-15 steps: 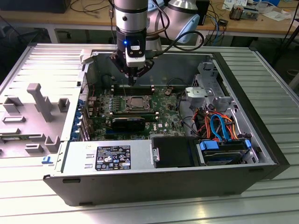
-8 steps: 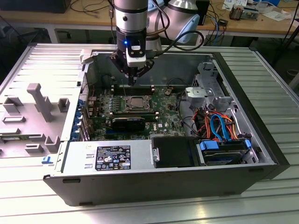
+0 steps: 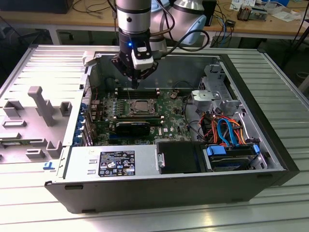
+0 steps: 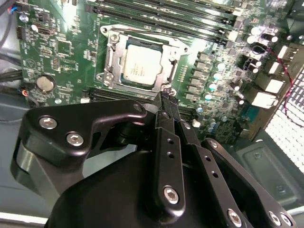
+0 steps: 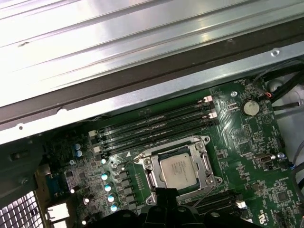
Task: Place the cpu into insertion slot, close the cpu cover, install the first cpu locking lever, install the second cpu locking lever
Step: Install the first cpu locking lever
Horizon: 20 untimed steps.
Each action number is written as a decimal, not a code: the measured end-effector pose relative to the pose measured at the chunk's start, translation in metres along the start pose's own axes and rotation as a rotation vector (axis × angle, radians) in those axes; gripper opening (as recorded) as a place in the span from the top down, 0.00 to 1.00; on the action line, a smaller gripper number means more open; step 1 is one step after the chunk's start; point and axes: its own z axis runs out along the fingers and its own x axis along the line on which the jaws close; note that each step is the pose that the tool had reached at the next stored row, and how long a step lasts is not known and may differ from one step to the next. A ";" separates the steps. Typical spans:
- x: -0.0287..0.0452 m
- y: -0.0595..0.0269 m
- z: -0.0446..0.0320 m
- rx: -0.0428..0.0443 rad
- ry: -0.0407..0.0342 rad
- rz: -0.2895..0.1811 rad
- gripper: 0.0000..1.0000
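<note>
Over the green motherboard (image 3: 170,112) inside the one open computer case (image 3: 169,195), the single gripper (image 3: 136,83) hangs point-down with its two black fingers (image 4: 167,142) drawn together to a narrow tip, and nothing is held between them. In the second wrist view that tip sits just beside one edge of the insertion slot (image 4: 110,46); whether it touches the board I cannot tell. One cpu (image 5: 179,170) lies flat in the slot, its dull silver top showing through the window of the one cpu cover (image 5: 201,153), which lies down around it. In the first wrist view, one thin wire lever (image 5: 135,156) stands up, unlatched, from the slot's left end near four long black memory slots (image 5: 152,124), and a second wire lever (image 5: 209,191) runs along the opposite side; whether the second is latched I cannot tell. One round coin battery (image 5: 250,107) sits well apart from the slot
</note>
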 end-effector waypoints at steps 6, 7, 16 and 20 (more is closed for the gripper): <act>0.0071 -0.0022 0.0015 -0.0015 -0.0009 -0.087 0.89; 0.0071 -0.0021 0.0020 -0.0017 -0.0013 -0.111 0.89; 0.0247 -0.0074 0.0048 -0.0040 -0.0104 -0.147 0.89; 0.0355 -0.0105 0.0073 -0.0049 -0.0132 -0.151 0.89</act>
